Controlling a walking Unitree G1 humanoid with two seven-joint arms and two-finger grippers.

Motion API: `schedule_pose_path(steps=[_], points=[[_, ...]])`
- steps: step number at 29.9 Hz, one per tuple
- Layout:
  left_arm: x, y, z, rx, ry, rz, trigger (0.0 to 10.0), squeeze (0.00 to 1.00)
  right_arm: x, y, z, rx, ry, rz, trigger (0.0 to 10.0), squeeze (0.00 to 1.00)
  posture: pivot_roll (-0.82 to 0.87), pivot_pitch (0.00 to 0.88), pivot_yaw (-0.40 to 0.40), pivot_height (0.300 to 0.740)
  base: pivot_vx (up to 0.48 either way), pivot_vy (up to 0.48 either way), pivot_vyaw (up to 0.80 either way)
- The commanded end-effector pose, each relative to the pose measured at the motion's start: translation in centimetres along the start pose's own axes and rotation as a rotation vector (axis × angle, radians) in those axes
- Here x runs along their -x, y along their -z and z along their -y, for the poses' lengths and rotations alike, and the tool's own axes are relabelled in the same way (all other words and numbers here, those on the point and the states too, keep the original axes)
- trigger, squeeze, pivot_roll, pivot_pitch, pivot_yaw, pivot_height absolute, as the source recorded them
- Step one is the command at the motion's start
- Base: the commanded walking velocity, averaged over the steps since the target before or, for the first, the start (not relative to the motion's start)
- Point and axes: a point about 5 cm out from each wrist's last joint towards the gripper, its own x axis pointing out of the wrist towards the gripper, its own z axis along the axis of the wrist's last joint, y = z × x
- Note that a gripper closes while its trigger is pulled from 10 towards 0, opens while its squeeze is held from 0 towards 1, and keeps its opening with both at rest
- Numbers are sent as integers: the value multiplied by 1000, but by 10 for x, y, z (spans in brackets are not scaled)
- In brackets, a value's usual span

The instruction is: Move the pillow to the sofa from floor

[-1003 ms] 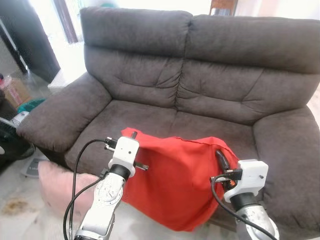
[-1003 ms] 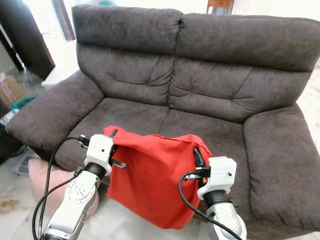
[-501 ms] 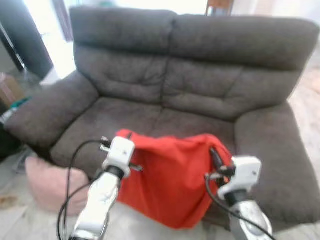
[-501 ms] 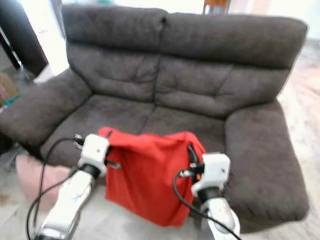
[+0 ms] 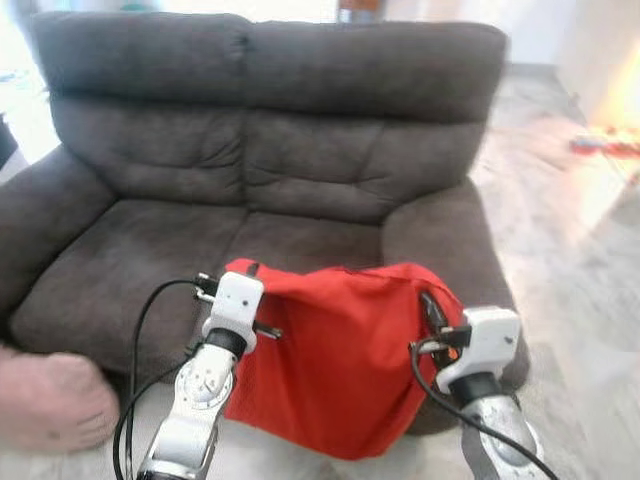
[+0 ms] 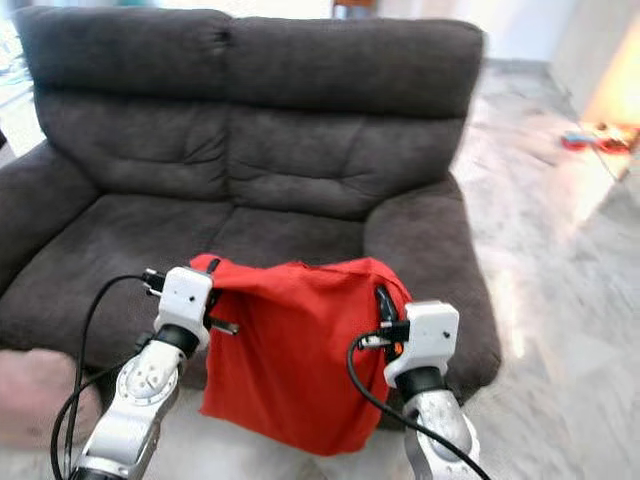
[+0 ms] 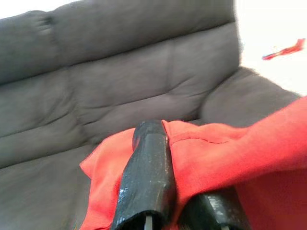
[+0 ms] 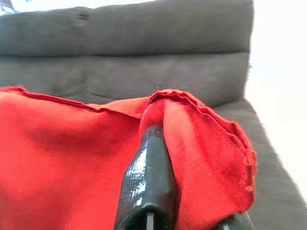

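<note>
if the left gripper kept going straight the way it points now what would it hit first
Probably the sofa backrest. The left gripper, shut on the red pillow, points over the seat toward it, though depth is hard to judge.

The red pillow [image 5: 340, 370] is matt woven cloth, the sofa [image 5: 270, 170] napped grey fabric, the fingers [image 8: 148, 182] glossy black plastic.

The pillow [image 5: 340, 370] hangs between the left end effector [image 5: 243, 270] at its left top corner and the right end effector [image 5: 432, 308] at its right top corner, before the sofa [image 5: 260, 170] seat's front edge, with floor [image 5: 570, 260] to the right.
</note>
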Motion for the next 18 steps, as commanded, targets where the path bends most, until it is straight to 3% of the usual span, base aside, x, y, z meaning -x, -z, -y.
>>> schedule_pose_path(steps=[1,12,18], points=[[-8,-23,-9,-9,-29,117,10000,0,-5,-13,-7,-3,-25,62,10000,0,1,0,10,740,0,0,0],[-8,-25,-15,1,-61,124,10000,0,-8,-20,-9,10,-59,95,10000,0,3,9,3,740,0,0,0],[-3,-33,-26,-31,-116,148,10000,0,-10,-27,-9,21,-71,122,10000,0,5,21,0,740,0,0,0]])
